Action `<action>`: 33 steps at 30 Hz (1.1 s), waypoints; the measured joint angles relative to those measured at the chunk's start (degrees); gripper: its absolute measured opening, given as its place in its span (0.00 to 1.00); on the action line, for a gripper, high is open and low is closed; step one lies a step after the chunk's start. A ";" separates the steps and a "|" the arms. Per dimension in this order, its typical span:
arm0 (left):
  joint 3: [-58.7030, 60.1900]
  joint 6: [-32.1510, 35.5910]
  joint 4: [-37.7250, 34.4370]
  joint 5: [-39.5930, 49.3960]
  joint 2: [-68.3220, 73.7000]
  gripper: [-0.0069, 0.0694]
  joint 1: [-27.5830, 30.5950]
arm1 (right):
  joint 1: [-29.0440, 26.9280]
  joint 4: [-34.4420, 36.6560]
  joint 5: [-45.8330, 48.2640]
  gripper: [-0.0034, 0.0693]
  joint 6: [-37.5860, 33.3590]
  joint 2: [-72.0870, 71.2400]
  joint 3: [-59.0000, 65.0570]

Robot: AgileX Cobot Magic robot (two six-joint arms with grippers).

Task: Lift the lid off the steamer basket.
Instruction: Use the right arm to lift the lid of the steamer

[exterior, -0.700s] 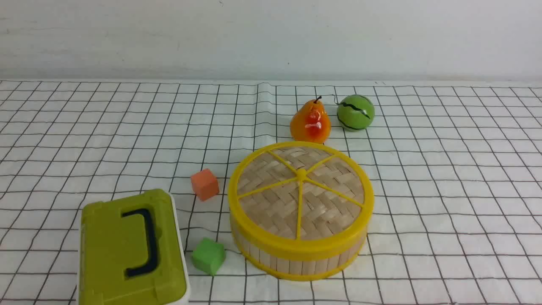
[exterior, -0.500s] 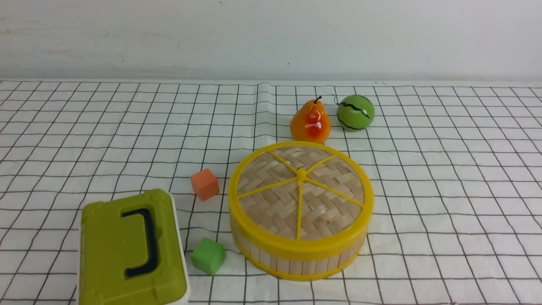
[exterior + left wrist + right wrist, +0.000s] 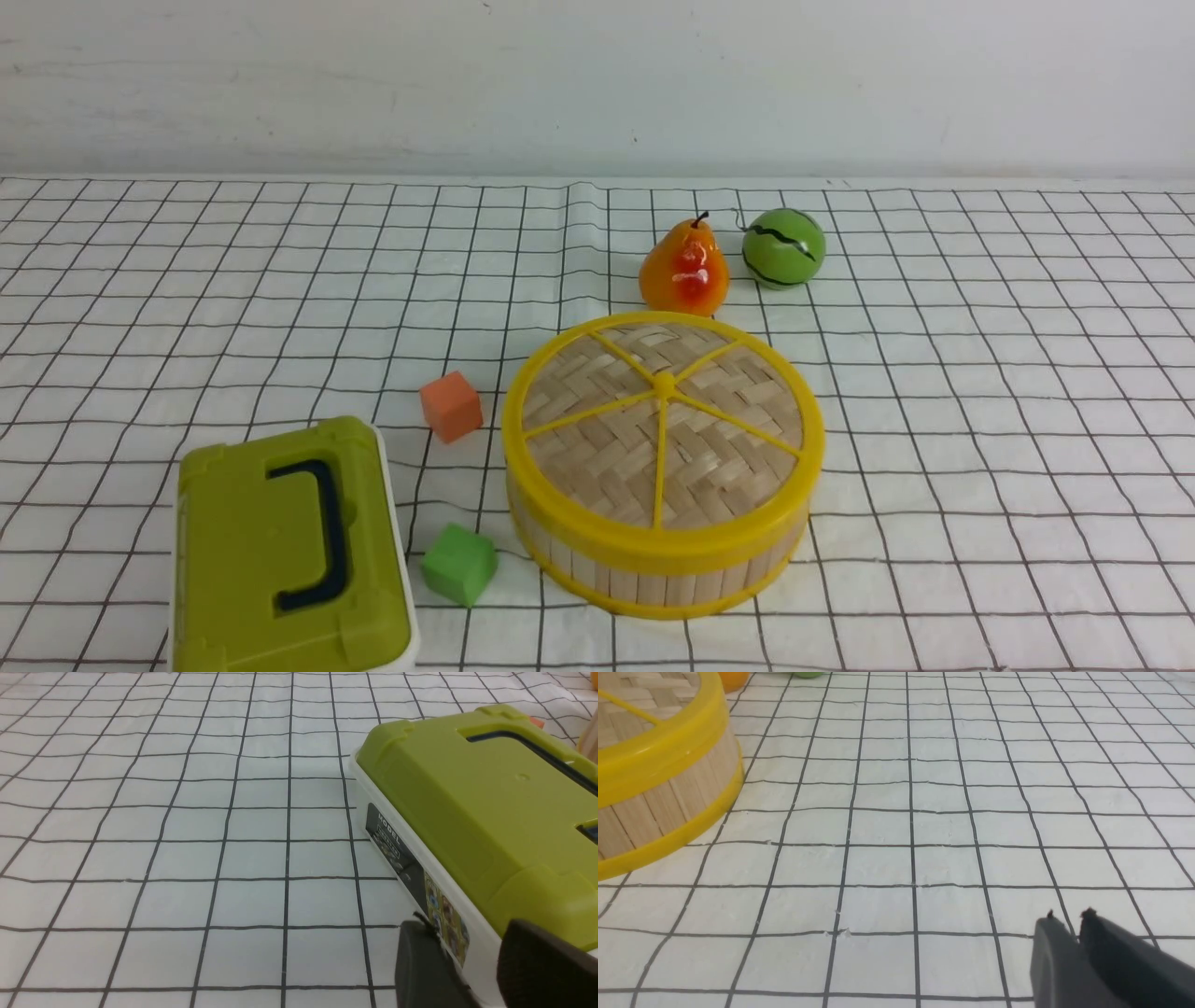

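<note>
The lid point(image 3: 663, 420), a woven bamboo disc with a yellow rim and spokes, sits flat on the steamer basket point(image 3: 653, 583) at the table's middle front. Neither gripper shows in the front view. In the right wrist view my right gripper point(image 3: 1069, 917) is slightly open and empty, low over the checked cloth, well to the side of the basket point(image 3: 658, 807) with the lid's rim point(image 3: 668, 751) on top. In the left wrist view my left gripper point(image 3: 467, 933) is open and empty, close to the near end of the olive-green box point(image 3: 467, 802).
The olive-green box point(image 3: 280, 551) with a dark handle stands front left. An orange cube point(image 3: 451, 405) and a green cube point(image 3: 458, 563) lie left of the basket. A toy pear point(image 3: 684, 268) and a green striped ball point(image 3: 784, 247) stand behind it.
</note>
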 joint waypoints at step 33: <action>0.00 0.00 0.00 0.00 0.00 0.40 0.00 | 0.00 17.30 -0.14 0.18 9.46 0.00 0.06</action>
